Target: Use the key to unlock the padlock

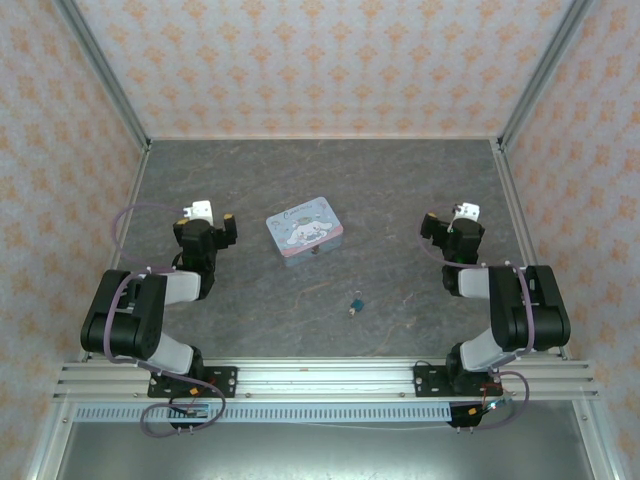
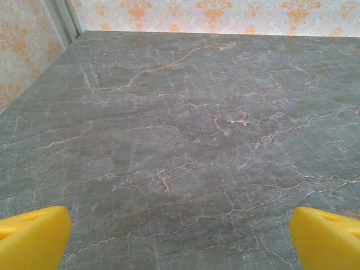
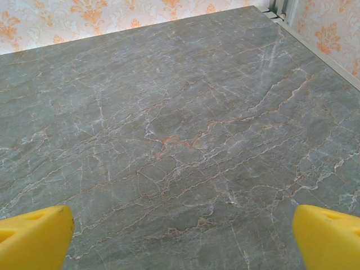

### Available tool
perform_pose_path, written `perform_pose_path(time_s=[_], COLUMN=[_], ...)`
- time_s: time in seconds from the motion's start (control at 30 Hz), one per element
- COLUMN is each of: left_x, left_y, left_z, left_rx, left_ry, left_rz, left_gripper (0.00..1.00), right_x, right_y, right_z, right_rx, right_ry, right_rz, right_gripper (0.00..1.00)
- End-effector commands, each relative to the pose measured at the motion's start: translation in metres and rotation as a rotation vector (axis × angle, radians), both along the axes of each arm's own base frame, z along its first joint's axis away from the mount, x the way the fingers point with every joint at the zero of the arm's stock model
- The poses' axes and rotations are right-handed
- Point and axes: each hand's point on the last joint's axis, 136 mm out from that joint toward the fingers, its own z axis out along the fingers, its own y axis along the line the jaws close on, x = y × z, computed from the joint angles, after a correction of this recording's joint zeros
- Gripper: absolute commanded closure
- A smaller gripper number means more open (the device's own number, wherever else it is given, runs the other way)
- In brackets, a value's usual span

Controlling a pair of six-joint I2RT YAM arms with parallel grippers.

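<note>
- Top view: the left end effector (image 1: 210,215) hangs over the left part of the grey marbled surface (image 1: 400,180), its fingers spread apart with nothing between them
- The right end effector (image 1: 452,220) hangs over the right part of the surface, fingers likewise apart and bare
- A pale-blue tin (image 1: 305,230) with a white cartoon figure on its lid lies flat between the two arms, slightly nearer the left one
- The padlock (image 1: 356,301), a tiny blue-teal thing, lies on the surface nearer the arm bases than the tin, a little right of it and apart from it, well away from both end effectors
- A small pale bit (image 1: 352,312) touches the padlock's near end; it is too small to tell what it is
- Left wrist view: two yellow fingers (image 2: 34,239) sit at the lower corners, wide apart, over bare veined stone; patterned wallpaper (image 2: 225,14) lines the far edge
- Right wrist view: yellow fingers (image 3: 34,236) stand at the lower corners, again wide apart over the veined stone
</note>
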Motion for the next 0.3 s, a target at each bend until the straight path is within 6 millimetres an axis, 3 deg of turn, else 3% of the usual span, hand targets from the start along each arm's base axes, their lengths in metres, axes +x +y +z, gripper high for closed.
perform_pose_path(time_s=[0.0,0.27], left_x=[0.0011,0.0015], left_y=[-0.0014,-0.0027], left_z=[-0.002,-0.0022], left_rx=[-0.002,0.006], left_ry=[0.011,0.014], left_rz=[-0.002,-0.003], left_gripper=[0.0,0.0], right_x=[0.001,0.0012], right_y=[0.0023,0.0028], right_z=[-0.0003,0.0003], right_rx=[0.009,0.01], right_ry=[0.0,-0.001], right_rz=[0.005,0.007], right_gripper=[0.01,0.01])
